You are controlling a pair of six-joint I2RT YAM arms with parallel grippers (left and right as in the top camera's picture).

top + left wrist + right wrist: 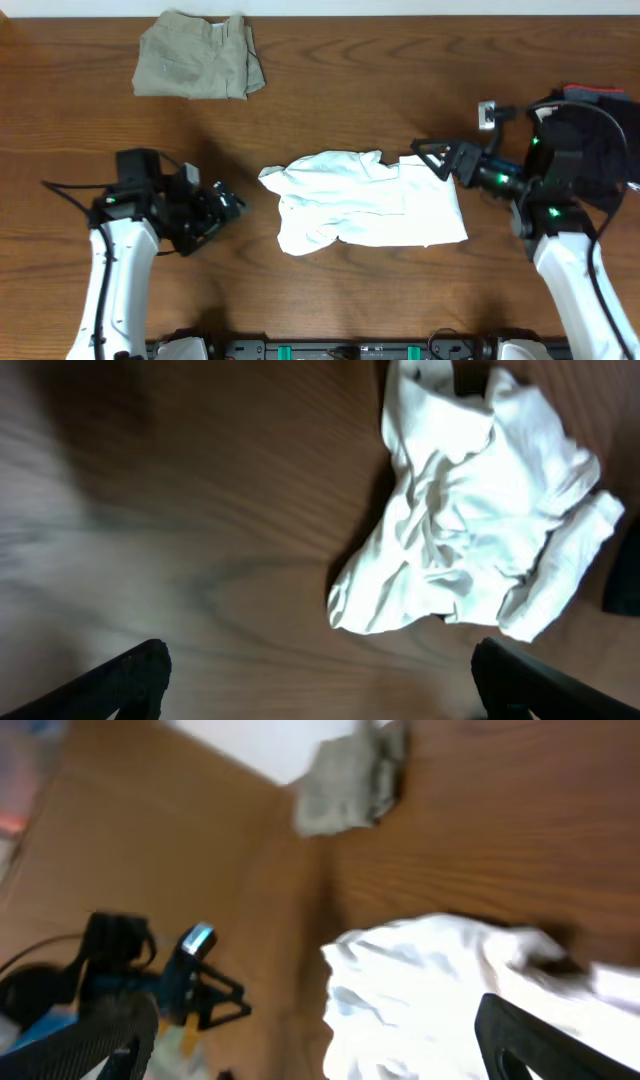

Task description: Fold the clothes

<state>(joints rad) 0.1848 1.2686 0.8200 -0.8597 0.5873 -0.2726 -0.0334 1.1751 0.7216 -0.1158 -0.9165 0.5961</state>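
Observation:
The white T-shirt point(365, 200) lies crumpled in the middle of the table, no print showing. It also shows in the left wrist view point(480, 520) and the right wrist view point(440, 990). My left gripper point(228, 205) is open and empty, just left of the shirt, over bare wood. My right gripper point(435, 158) is open and empty, above the shirt's upper right corner. The khaki trousers point(198, 67) lie folded at the far left; they also show in the right wrist view point(350, 785). A black bundle point(592, 150) lies at the right edge.
A small grey-white camera mount sits on the right arm. The wooden table point(330, 90) stretches between the trousers and the shirt. The left arm shows in the right wrist view point(150, 975).

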